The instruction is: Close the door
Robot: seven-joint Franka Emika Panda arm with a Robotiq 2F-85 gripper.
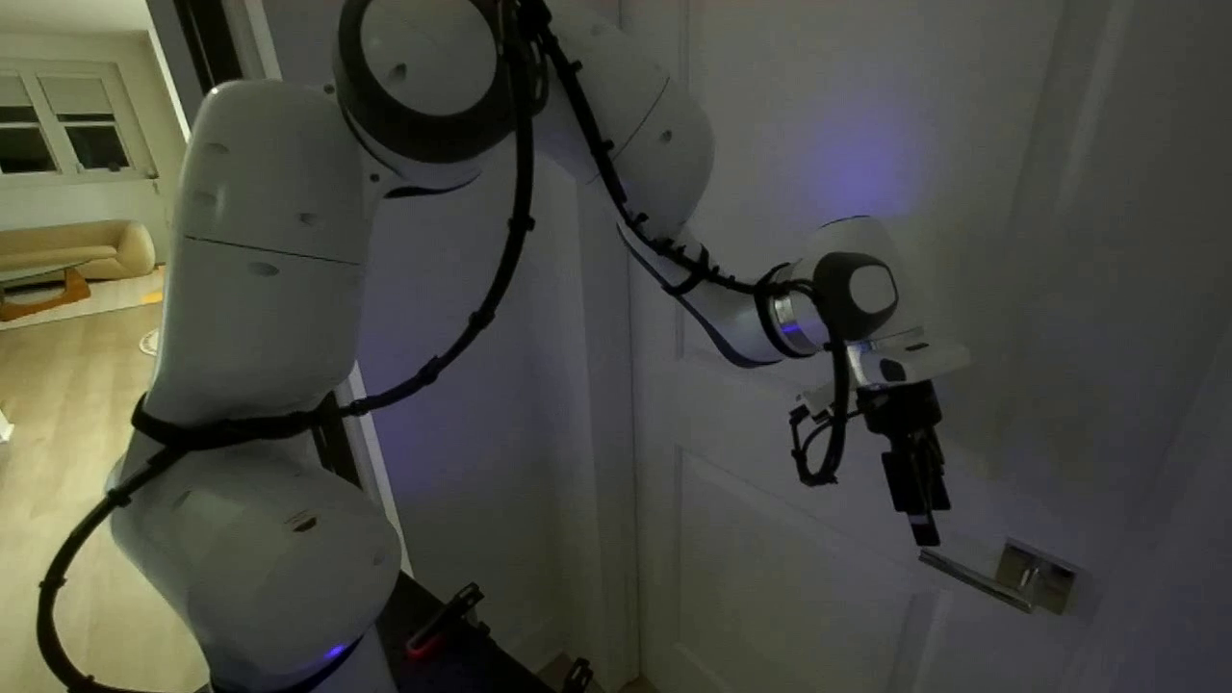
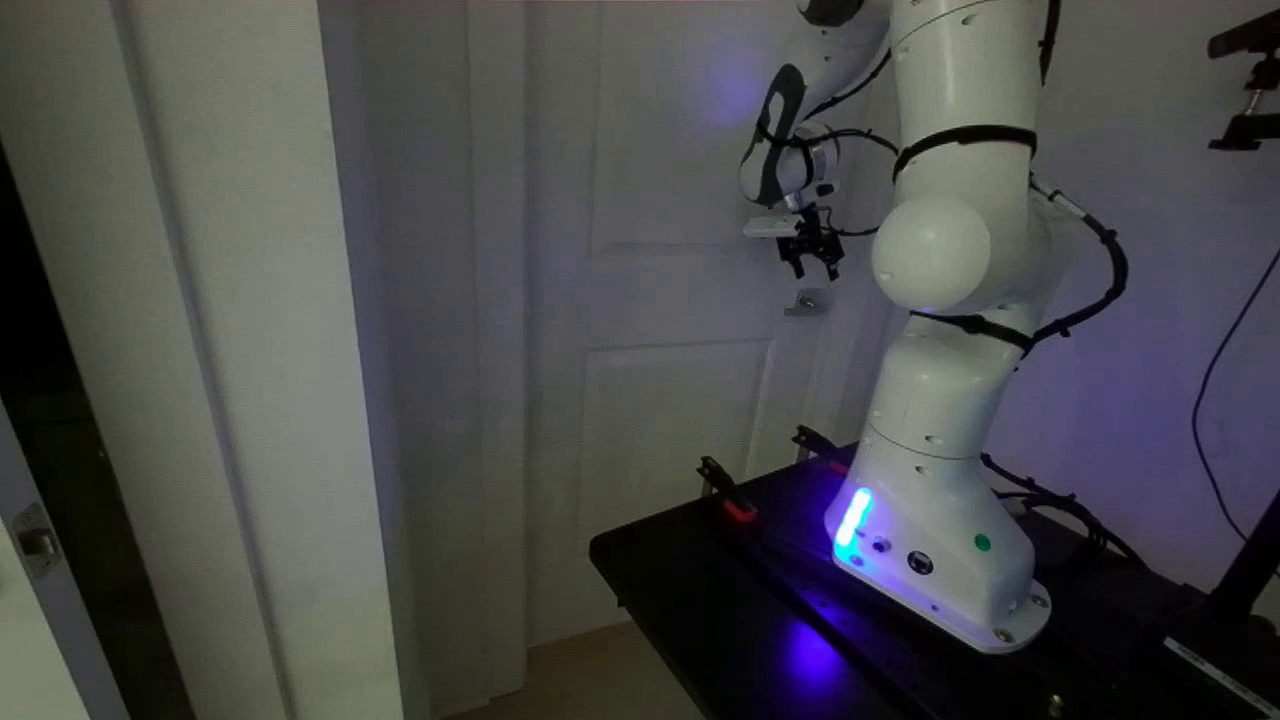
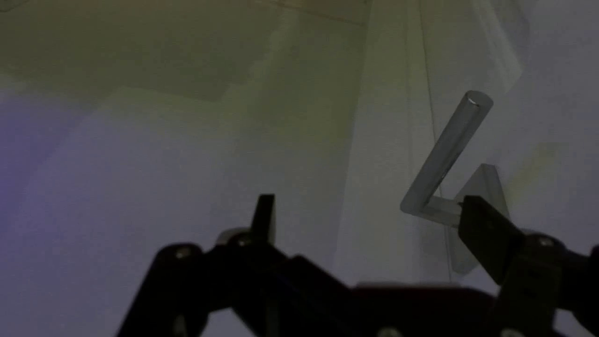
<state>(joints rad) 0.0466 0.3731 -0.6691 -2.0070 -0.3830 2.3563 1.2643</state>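
Observation:
The white door (image 1: 770,539) with recessed panels stands behind the arm; it also shows in an exterior view (image 2: 680,410). It looks roughly flush with its frame there, though I cannot tell if it is latched. Its silver lever handle (image 1: 977,580) on a rectangular plate also shows in an exterior view (image 2: 806,304) and in the wrist view (image 3: 444,150). My gripper (image 1: 924,535) points down just above the handle's free end; it also shows in an exterior view (image 2: 816,274). In the wrist view its fingers (image 3: 369,199) are wide apart with nothing between them, and the right finger overlaps the handle's neck.
The arm stands on a black table (image 2: 690,610) with clamps (image 2: 727,490) at its edge. A white wall corner (image 2: 290,380) rises beside the door recess. Another door edge with a latch (image 2: 38,542) is at the far left. A lit room (image 1: 82,414) opens behind the arm.

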